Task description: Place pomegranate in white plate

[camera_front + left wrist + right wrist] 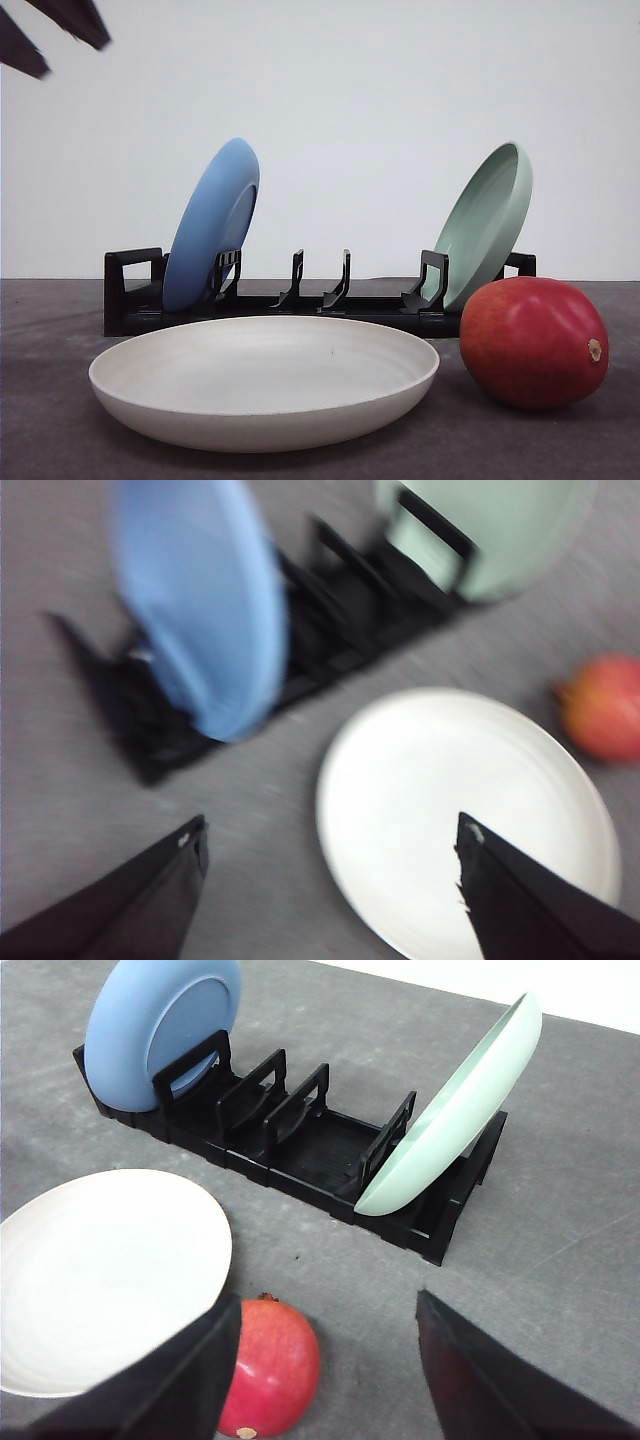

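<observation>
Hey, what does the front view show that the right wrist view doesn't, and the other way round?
Front view alone: the white plate whole, rim to rim. Right wrist view alone: the right gripper, its open fingers above the pomegranate. Both share the blue plate and green plate leaning in the black rack.

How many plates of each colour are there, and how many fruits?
Blue plate: 1, leaning in the black rack
Pale green plate: 1, leaning in the rack
White plate: 1, flat on the table
Pomegranate: 1, on the table beside the white plate
Total: 3 plates and 1 fruit, 4 things
</observation>
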You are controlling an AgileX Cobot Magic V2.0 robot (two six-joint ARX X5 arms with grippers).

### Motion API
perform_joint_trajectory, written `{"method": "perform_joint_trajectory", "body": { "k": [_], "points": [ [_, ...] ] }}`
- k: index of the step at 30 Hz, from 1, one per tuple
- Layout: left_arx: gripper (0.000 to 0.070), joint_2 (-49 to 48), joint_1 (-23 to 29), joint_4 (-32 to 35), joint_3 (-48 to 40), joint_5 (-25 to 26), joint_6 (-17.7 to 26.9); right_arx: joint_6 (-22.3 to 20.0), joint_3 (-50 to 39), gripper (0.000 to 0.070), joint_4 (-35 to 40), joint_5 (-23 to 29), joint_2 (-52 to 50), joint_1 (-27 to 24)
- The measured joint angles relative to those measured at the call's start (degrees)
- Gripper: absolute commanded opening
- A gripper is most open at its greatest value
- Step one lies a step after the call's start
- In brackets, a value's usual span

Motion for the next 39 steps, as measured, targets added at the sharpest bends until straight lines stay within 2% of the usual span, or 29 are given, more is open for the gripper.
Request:
{"method": "perform_joint_trajectory", "body": {
  "k": [6, 12, 16, 22, 25, 30, 36, 39],
  "points": [
    [0.047, -3.0, 9.1, 4.7, -3.4, -0.2, -0.8, 0.0, 0.0, 0.0355, 0.0, -0.1, 0.0, 0.0],
    [0.0471, -4.2, 13.4, 6.5, -9.2, -0.2, -2.5, 2.4, 0.0, 0.0362, -0.5, -1.1, 0.1, 0.0],
    [0.0471, -4.2, 13.6, 6.9, -10.0, -0.2, -4.1, 5.2, 0.0, 0.0405, -1.6, -4.9, 2.2, 0.0],
    [0.0471, -4.2, 13.6, 9.3, -10.0, -0.2, -6.3, 11.4, 0.9, 0.0425, -4.9, -4.5, 12.0, 1.3],
    [0.047, -4.2, 13.6, 9.2, -10.0, -0.2, -6.7, 13.3, 2.0, 0.0501, -5.1, -4.5, 17.8, 2.3],
    [0.047, -4.2, 13.6, 9.2, -10.0, -0.2, -6.8, 14.4, 4.5, 0.0536, -4.7, -4.5, 26.7, 4.2],
    [0.047, -4.2, 13.6, 9.2, -10.0, -0.2, -6.8, 14.6, 5.4, 0.0626, -0.6, -3.4, 36.0, 6.7],
    [0.0471, -4.2, 13.6, 9.2, -10.0, -0.2, -6.8, 14.6, 5.5, 0.0628, 1.5, -2.4, 39.7, 7.8]
  ]
}}
